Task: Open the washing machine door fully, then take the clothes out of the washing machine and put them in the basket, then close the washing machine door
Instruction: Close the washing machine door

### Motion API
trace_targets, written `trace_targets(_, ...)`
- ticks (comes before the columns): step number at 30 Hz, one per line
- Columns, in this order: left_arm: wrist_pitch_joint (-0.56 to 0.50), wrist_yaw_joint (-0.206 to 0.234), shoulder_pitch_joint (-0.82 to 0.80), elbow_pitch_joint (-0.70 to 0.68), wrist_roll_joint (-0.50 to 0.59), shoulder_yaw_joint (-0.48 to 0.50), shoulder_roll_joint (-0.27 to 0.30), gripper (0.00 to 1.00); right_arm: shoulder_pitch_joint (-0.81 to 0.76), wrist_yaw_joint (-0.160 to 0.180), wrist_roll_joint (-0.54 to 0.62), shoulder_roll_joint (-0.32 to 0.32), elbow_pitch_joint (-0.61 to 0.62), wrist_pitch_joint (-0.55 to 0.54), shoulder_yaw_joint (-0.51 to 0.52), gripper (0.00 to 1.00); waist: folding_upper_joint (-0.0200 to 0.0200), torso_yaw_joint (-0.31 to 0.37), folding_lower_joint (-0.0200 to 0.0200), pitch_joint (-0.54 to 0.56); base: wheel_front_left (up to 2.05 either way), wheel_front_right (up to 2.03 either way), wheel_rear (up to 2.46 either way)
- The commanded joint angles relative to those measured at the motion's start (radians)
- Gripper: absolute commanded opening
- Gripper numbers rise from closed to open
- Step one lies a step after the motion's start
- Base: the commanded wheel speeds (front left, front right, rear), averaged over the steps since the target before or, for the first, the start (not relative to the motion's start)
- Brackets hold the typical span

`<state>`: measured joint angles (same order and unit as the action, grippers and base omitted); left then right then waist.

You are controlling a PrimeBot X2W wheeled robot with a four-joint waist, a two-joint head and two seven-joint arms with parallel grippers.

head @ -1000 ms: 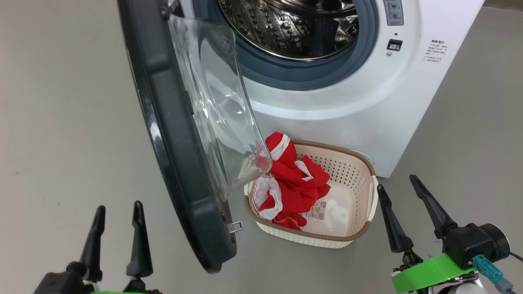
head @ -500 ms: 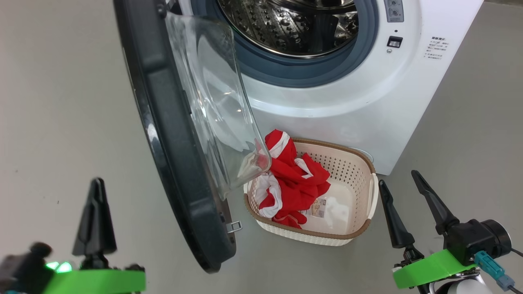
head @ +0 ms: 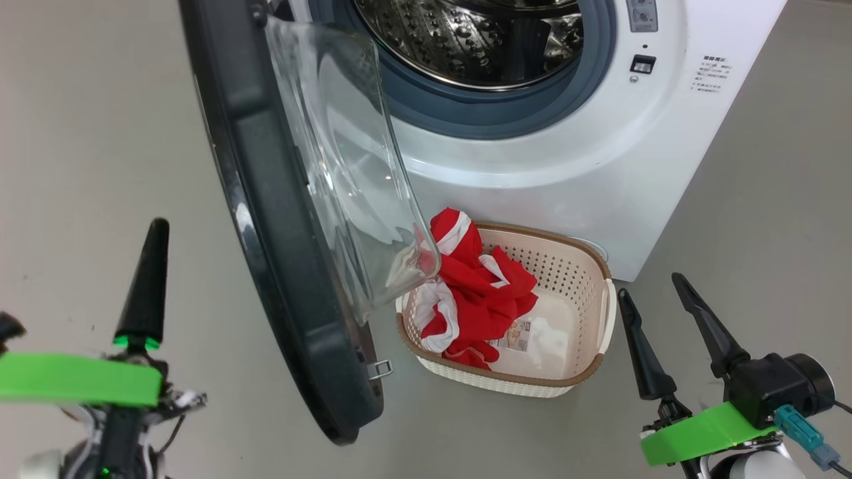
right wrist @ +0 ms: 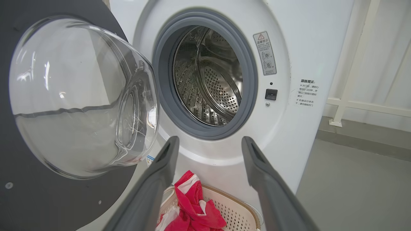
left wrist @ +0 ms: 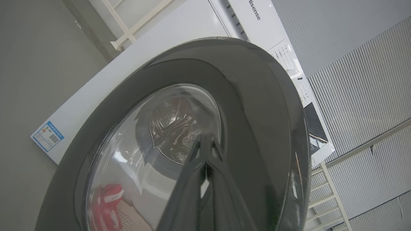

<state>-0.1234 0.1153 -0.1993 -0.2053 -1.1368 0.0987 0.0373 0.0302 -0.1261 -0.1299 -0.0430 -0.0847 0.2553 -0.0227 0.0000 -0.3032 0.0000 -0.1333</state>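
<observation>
The white washing machine (head: 599, 179) (right wrist: 289, 134) stands with its black-rimmed door (head: 266, 219) (left wrist: 257, 106) (right wrist: 38, 192) swung out to the left; the steel drum (right wrist: 208, 80) looks empty. In front of it sits the cream basket (head: 586, 319) (right wrist: 237, 211) holding red and white clothes (head: 479, 293) (right wrist: 192, 208). My left gripper (head: 152, 233) (left wrist: 204, 139) is shut and empty at the lower left, outside the door, its tips pointing at the door's outer glass. My right gripper (head: 655, 289) (right wrist: 208, 144) stands open and empty just right of the basket.
Grey floor (head: 100, 133) stretches to the left of the door and to the right of the machine. White rails (right wrist: 369, 106) stand by the wall behind the machine's right side.
My left gripper has shut, turned edge-on and risen a little at the lower left. The right gripper, door and basket stay as they were; the head view has shifted slightly.
</observation>
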Motion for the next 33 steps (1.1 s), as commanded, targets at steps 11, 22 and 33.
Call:
trace_targets(11, -0.225, 0.129, -0.095, -0.079, -0.405, 0.042, 0.013, 0.0, 0.042, -0.005, 0.002, -0.007, 0.026, 0.006, -0.024, 1.0, 0.0, 0.026, 0.0, -0.006, 0.0, 0.0, 0.0)
trace_targets(22, -0.286, 0.18, -0.079, -0.162, -0.472, 0.01, 0.015, 0.0, 0.049, -0.005, -0.003, -0.007, 0.024, 0.006, -0.025, 1.0, 0.0, 0.047, 0.0, -0.016, 0.0, 0.0, 0.0)
trace_targets(33, -0.292, 0.185, -0.079, -0.172, -0.481, -0.021, 0.015, 0.0, 0.056, -0.005, -0.007, -0.007, 0.027, 0.006, -0.025, 1.0, 0.0, 0.086, 0.0, -0.03, 0.0, 0.0, 0.0)
